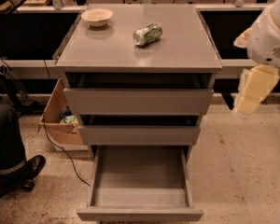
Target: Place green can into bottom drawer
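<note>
Grey and flat, the cabinet's tabletop [186, 45] carries the green can [148, 34], which lies on its side near the middle, well apart from a beige bowl [97, 17] at the back left. We cannot read any writing on the can's green and white pattern. Below, the bottom drawer [140, 171] stands pulled far out, its plain grey floor showing. Our hand [249, 99] hangs beside the cabinet's right side, and it is spread wide.
</note>
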